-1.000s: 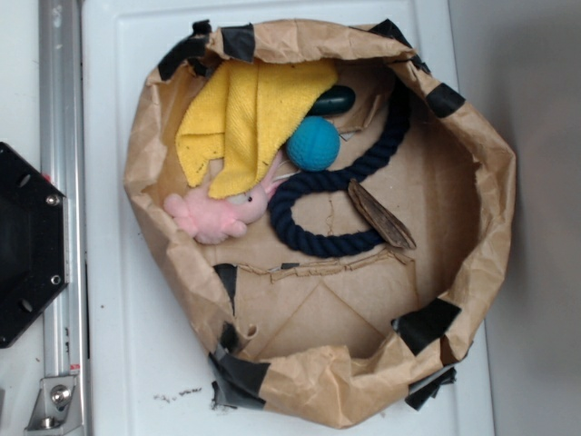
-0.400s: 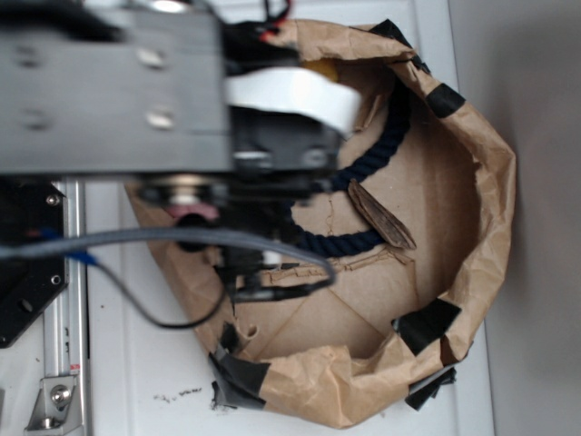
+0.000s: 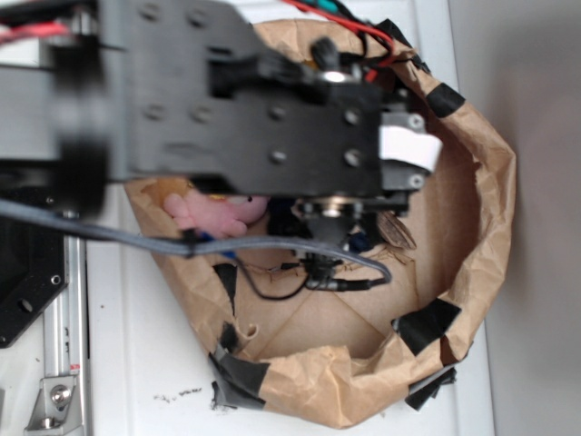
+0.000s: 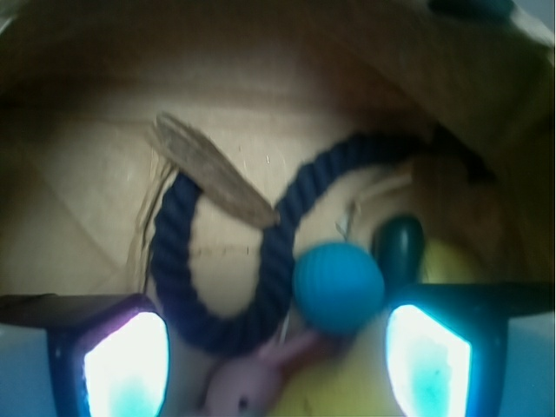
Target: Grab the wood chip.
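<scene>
The wood chip [image 4: 213, 169] is a dark-brown streaky sliver lying on the paper floor, across the upper left of the navy rope loop [image 4: 234, 287]. In the exterior view only its end [image 3: 398, 230] shows beside the arm. My gripper [image 4: 276, 365] is open, its fingers [image 4: 126, 365] spread wide with nothing held between them. It hangs above the rope, the teal ball [image 4: 337, 287] and the pink bunny [image 4: 252, 387]. The chip lies ahead of the fingers, up and to the left in the wrist view. In the exterior view the arm [image 3: 272, 109] hides the fingers.
Everything lies in a crumpled brown paper bag [image 3: 490, 209] with taped raised walls. A yellow cloth [image 4: 347, 395] and a dark green object [image 4: 400, 246] sit near the ball. A metal rail [image 3: 64, 363] runs along the left.
The arm has swept in over the bag and moved right, now covering the cloth, ball and most of the rope. The objects in the bag have not shifted.
</scene>
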You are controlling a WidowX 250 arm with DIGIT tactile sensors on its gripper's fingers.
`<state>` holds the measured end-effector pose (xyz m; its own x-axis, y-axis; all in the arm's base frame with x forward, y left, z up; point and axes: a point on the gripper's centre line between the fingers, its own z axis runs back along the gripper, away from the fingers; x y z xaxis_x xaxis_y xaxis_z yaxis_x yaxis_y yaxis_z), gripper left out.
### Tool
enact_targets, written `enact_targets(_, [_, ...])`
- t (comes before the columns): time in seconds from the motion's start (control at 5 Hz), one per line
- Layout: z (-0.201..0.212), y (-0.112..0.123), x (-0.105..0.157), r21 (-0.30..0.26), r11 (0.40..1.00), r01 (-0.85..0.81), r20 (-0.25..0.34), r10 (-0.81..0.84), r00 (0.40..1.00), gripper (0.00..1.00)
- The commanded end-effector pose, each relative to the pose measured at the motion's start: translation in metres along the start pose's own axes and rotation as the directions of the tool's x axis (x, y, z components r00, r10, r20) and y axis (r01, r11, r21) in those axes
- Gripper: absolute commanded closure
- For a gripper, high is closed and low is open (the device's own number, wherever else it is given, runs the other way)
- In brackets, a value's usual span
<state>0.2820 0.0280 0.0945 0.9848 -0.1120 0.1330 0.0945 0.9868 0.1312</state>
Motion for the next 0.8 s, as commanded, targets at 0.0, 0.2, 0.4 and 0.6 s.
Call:
enact_targets(0.0, [-0.022,-0.016,0.029,0.006,0.987,0.161,0.188,-0.159,0.969,0.0])
enact_targets(0.2, [-0.052,-0.024,0.041,0.001,0.982,0.19,0.151,-0.188,0.971,0.0])
enact_targets(0.4, [-0.086,-0.027,0.051,-0.033,0.991,0.128,0.058,-0.126,0.99,0.0])
enact_targets(0.6, [-0.096,-0.026,0.05,-0.015,0.996,0.088,0.042,-0.087,0.995,1.0])
